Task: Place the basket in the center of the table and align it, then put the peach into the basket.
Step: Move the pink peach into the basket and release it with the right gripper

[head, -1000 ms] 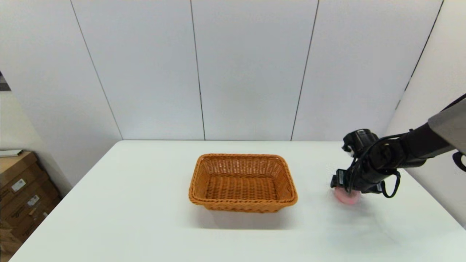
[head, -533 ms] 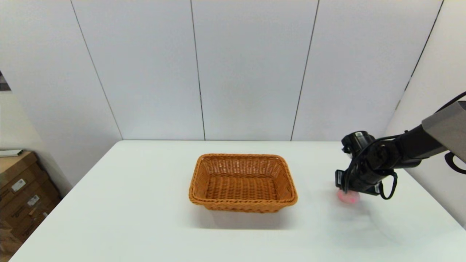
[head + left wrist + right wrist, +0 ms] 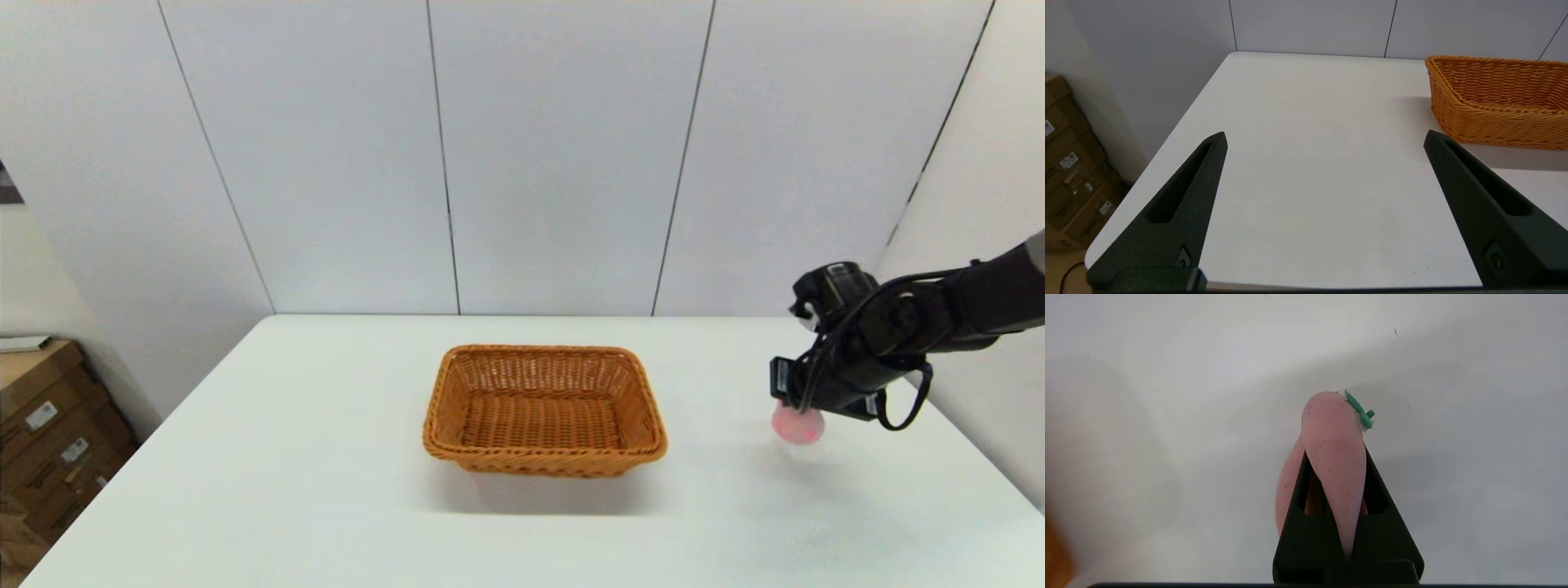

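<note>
Jaws of the right gripper (image 3: 1336, 486) pinch the soft, light peach (image 3: 1331, 445) hard enough to flatten it, lifted above the table (image 3: 326, 457) right of the basket (image 3: 544, 408); left gripper (image 3: 1325, 139) idle, spread wide.

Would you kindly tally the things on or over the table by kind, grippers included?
Basket: 1
Peach: 1, squeezed in the right gripper
Grippers: 2, counting the open left gripper
Total: 4

A lab-like test room: bare white table (image 3: 245, 490), grey panelled walls (image 3: 555, 155), stacked cardboard boxes (image 3: 49, 433).
</note>
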`<state>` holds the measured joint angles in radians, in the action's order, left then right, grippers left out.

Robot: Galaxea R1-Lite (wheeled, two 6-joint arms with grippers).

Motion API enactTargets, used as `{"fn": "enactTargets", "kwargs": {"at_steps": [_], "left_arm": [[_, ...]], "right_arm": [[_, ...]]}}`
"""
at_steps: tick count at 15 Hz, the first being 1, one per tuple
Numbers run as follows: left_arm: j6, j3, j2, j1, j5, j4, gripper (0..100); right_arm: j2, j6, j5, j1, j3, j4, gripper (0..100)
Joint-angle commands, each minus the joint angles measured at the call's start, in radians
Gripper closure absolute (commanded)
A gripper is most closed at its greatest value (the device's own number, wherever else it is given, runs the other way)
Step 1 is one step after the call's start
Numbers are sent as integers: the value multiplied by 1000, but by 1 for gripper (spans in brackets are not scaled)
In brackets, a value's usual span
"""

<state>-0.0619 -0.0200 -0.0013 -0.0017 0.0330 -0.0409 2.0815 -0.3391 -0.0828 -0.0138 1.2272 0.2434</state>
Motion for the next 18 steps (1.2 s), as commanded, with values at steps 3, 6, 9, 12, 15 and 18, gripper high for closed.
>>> {"fn": "enactTargets", "kwargs": {"at_steps": [3, 6, 9, 12, 15, 18], "left_arm": [[-1, 0, 0, 0, 1, -1, 0], [-1, 0, 0, 0, 1, -1, 0], [-1, 0, 0, 0, 1, -1, 0], [-1, 0, 0, 0, 1, -1, 0], [-1, 0, 0, 0, 1, -1, 0], [-1, 0, 0, 0, 1, -1, 0]], "right_arm": [[-278, -29, 52, -152, 8, 50, 100], [-256, -41, 51, -279, 97, 122, 100], [-147, -77, 52, -371, 227, 175, 100], [-8, -78, 51, -443, 356, 177, 100], [111, -80, 52, -491, 465, 183, 100], [193, -77, 51, -534, 517, 201, 100]]}}
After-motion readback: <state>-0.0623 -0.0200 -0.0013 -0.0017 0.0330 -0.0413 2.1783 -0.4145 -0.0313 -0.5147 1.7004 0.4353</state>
